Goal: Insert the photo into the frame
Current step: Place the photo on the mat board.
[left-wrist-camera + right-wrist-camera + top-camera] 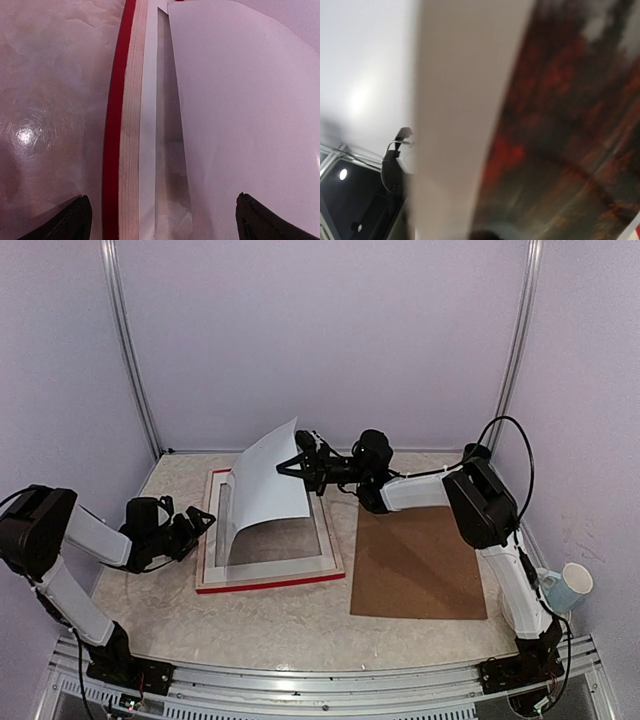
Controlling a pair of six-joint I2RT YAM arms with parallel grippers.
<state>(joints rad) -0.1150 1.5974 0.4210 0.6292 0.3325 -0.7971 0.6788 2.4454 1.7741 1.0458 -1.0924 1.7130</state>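
Observation:
The frame (270, 582), red with pale inner edges, lies flat on the table left of centre. The photo (268, 480) arches above it with its white back up. Its lower edge rests inside the frame's left side and its upper right edge is between the fingers of my right gripper (300, 465), which is slightly open. In the right wrist view the photo's white border (460, 125) and red-orange trees (560, 125) fill most of the picture. My left gripper (200, 523) is open beside the frame's left edge. In the left wrist view its fingers (80, 215) straddle the frame's rail (115, 125) and the photo's back (240, 110) without touching them.
A brown hardboard panel (418, 562) lies flat to the right of the frame. A blue and white cup (570, 587) sits at the far right by the right arm's base. Metal posts (135, 360) and walls enclose the table.

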